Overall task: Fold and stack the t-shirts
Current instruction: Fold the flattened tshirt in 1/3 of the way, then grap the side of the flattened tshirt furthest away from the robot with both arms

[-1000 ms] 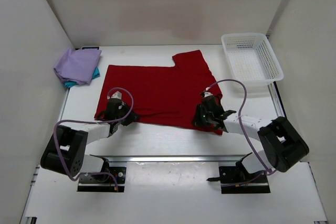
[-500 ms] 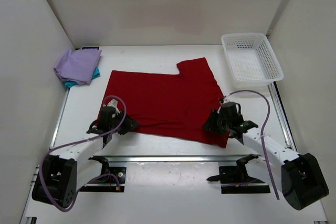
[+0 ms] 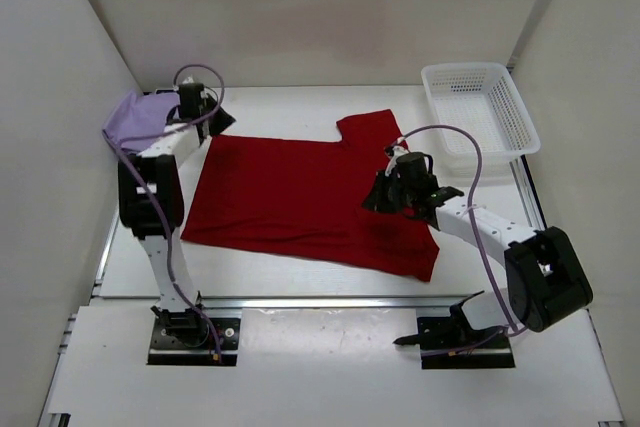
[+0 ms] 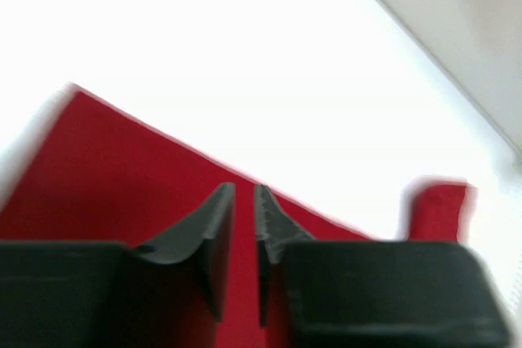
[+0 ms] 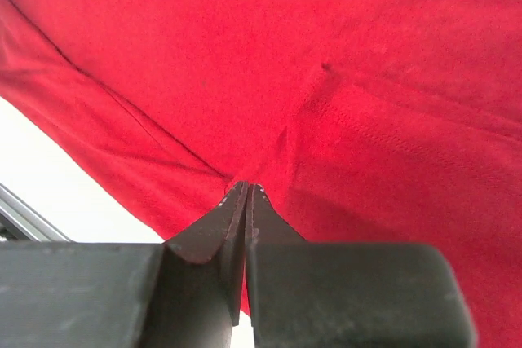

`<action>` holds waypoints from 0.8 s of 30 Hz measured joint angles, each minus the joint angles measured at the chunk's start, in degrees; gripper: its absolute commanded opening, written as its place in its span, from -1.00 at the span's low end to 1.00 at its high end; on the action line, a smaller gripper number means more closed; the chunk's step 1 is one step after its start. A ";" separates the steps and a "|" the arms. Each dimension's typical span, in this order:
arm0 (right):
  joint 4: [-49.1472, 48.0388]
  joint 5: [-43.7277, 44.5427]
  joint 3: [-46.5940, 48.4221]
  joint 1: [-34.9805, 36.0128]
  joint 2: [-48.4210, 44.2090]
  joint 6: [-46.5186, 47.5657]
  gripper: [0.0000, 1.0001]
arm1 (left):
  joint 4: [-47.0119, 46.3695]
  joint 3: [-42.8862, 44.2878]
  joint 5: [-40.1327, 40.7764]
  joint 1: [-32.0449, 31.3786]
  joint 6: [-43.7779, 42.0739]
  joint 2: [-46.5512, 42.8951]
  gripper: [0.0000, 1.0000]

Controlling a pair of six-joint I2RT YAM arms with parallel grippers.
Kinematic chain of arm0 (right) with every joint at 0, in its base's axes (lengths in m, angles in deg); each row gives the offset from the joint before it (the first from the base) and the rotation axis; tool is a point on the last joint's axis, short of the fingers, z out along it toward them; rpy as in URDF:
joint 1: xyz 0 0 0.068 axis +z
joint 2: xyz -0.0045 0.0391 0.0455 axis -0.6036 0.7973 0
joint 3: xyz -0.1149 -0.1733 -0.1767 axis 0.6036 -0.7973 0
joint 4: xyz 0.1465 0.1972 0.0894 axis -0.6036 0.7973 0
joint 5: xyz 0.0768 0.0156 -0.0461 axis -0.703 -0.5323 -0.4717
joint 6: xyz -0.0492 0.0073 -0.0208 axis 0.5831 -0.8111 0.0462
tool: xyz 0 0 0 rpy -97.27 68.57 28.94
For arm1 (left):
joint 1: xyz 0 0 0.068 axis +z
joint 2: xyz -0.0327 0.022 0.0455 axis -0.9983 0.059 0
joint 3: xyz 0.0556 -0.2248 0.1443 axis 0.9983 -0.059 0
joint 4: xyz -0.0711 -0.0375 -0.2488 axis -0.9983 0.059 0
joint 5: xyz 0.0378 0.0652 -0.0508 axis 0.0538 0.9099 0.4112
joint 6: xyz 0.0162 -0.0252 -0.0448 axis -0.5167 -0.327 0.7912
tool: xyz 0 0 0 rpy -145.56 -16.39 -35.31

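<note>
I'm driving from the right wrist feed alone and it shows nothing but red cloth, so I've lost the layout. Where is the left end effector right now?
Observer: The left end effector is at the far left corner of the deep red fabric t-shirt, right beside the light lavender fabric t-shirt.
Operator: Is it holding anything?
Observer: No. Its own wrist view shows its fingers a narrow slit apart with nothing between them.
Operator: Is the red shirt folded yet?
Observer: No. It lies only partly folded, its one visible sleeve at the far right, near the white plastic mesh basket.
</note>
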 measured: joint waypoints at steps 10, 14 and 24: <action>-4.68 -1.84 -3.32 2.75 0.61 0.68 -1.00 | 23.06 41.35 5.53 4.90 -9.14 28.87 -0.16; -5.55 -2.40 -3.63 1.55 0.94 0.79 -0.99 | 27.78 41.20 6.05 4.98 -10.67 30.29 -0.07; -6.91 -3.63 -2.75 -0.22 2.78 0.44 -0.89 | 28.94 41.29 9.70 4.28 -13.42 30.25 -0.12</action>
